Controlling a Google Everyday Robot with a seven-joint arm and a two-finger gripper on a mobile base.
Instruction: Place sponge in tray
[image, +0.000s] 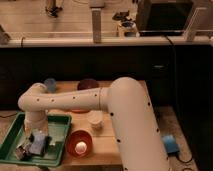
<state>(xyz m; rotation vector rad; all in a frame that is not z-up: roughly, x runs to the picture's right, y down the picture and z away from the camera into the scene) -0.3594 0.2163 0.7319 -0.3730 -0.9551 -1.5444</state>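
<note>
The dark-green tray lies at the table's front left corner. My gripper hangs from the white arm straight down into the tray, over its left half. The small blue sponge sits right at the gripper's tip, low inside the tray. I cannot tell whether the sponge rests on the tray floor or is still held.
A red bowl with a white ball in it stands just right of the tray. A white cup stands behind the bowl. A blue cup and a dark bowl are at the table's back. A blue object lies on the table at the right.
</note>
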